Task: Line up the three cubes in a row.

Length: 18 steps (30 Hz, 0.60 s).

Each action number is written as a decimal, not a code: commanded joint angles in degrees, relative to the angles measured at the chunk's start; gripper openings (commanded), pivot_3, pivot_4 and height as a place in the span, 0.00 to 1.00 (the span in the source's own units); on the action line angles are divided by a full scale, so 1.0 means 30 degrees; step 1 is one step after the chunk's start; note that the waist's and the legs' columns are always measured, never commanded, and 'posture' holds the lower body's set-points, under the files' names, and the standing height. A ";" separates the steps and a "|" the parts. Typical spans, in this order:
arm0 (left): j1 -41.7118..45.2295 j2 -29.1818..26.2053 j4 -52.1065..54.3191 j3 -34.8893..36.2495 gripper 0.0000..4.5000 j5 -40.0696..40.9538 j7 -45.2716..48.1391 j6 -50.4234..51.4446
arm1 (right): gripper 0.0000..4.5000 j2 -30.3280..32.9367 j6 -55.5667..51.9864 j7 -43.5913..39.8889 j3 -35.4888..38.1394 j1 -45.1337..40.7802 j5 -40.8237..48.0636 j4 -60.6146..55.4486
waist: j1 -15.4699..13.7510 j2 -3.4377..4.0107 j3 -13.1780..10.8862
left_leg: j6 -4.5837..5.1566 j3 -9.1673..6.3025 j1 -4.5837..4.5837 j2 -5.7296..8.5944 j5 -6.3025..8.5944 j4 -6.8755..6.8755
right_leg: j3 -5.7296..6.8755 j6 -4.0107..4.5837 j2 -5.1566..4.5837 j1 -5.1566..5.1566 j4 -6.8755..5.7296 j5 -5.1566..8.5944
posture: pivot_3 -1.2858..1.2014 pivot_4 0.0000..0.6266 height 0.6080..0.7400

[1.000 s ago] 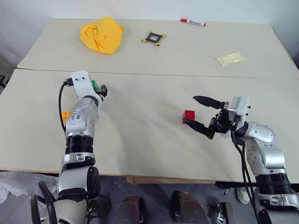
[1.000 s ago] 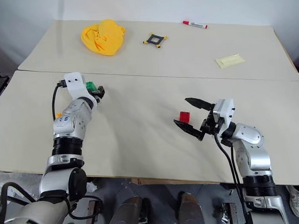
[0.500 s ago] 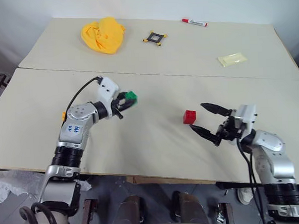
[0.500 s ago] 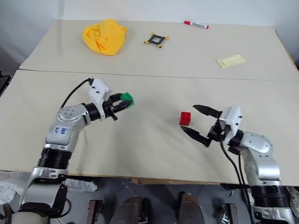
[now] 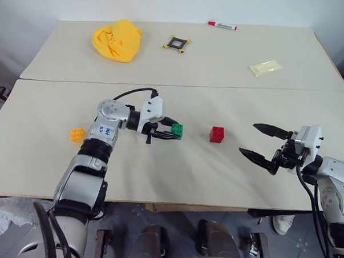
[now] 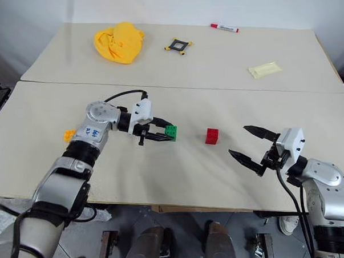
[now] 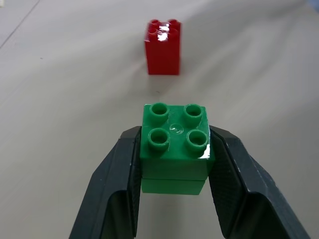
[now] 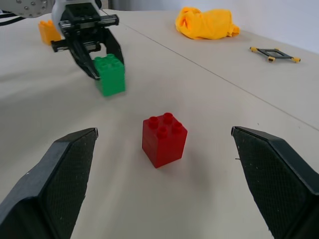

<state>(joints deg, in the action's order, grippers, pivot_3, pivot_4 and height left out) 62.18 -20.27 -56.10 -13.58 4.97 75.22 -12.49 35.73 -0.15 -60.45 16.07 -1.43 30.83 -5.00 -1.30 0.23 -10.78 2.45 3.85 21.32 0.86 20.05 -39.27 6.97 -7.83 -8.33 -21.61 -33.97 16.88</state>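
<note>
Left gripper (image 5: pixel 171 132): clamped on green cube (image 5: pixel 177 130), near red cube (image 5: pixel 217 134); orange cube (image 5: pixel 77 134) well apart. Right gripper (image 5: pixel 263 143): spread, empty. Advice: set green down square, studs up, level with red

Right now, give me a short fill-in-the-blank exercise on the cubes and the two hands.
1. The left hand is shut on the ____ cube.
2. The right hand is ____ and holds nothing.
3. The cube standing alone between the two hands is ____.
4. The orange-yellow cube lies on the table beside the ____ arm.

Missing words: green; open; red; left
</note>
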 commanded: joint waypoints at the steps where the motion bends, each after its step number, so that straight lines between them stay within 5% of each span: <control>1: 0.0505 -0.0245 -0.1116 0.0292 0.33 -0.0507 0.0715 -0.1281 | 1.00 -0.0053 -0.0094 0.0362 0.0472 0.0498 0.0408 -0.1112 | 0.0028 0.0000 0.0000 | 0.0000 -0.0006 -0.0002 -0.0002 0.0000 0.0000 | -0.0002 0.0000 0.0000 -0.0001 -0.0001 0.0000 | 0.52 0.24 1.00; 18: 0.1450 0.1232 -0.4806 0.1383 0.33 -0.1729 -0.0120 -0.3240 | 1.00 0.0176 -0.0076 0.0079 0.0689 0.1597 0.0747 -0.1456 | -0.0040 -0.0005 -0.0003 | 0.0042 -0.0036 0.0014 -0.0003 0.0002 -0.0013 | 0.0020 -0.0017 -0.0041 0.0000 -0.0010 -0.0009 | 0.52 0.24 1.00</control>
<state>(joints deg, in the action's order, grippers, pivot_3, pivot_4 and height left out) 65.21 -16.75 -70.39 -10.22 0.03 74.63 -21.82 35.65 -0.50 -59.60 16.30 3.06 31.59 -7.30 -1.42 0.21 -10.79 2.57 3.74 21.36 0.85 20.06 -39.31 7.03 -7.88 -8.45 -21.62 -34.00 16.85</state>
